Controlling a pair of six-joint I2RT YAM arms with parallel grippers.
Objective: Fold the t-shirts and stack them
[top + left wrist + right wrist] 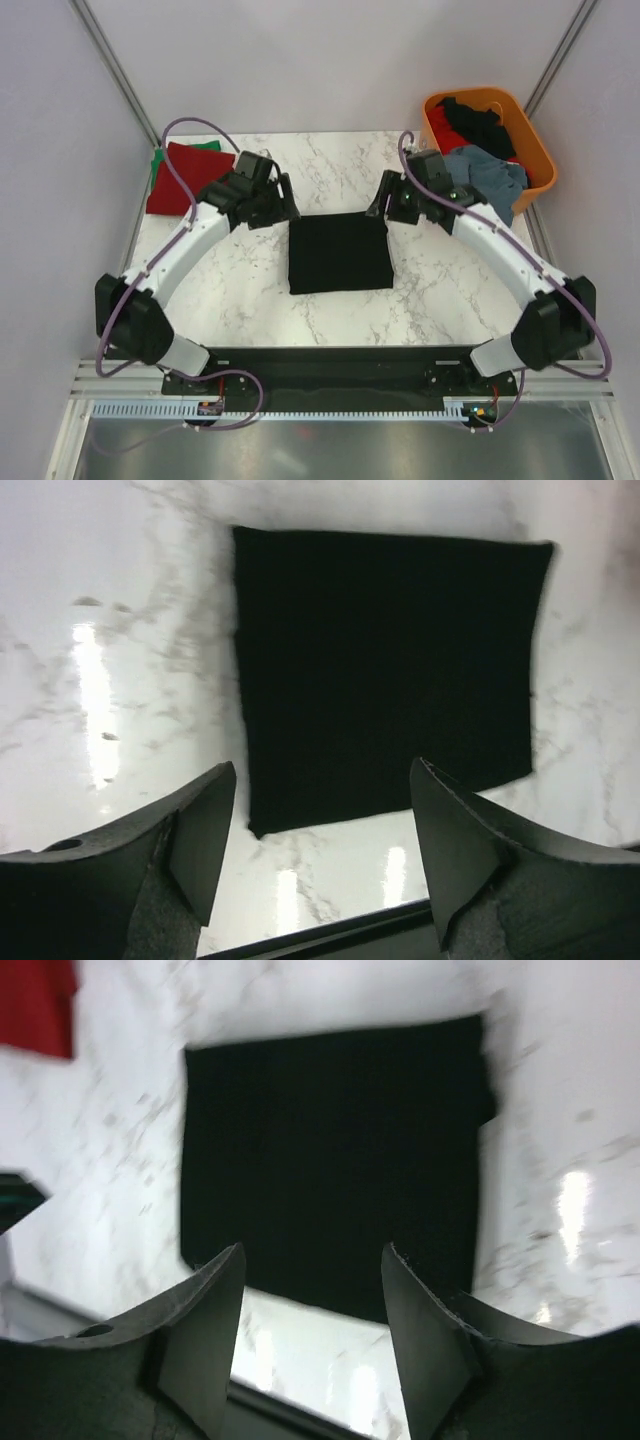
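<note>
Look at the black t-shirt [340, 252], folded in a square in the middle of the table [240, 300], with the left gripper [288, 207] and right gripper [380, 205] both open and empty by its two far corners. Might come unfolded if picked up by only the top layer, or get bunched up if dragged to the red t-shirt [185, 180] in the far left corner
</note>
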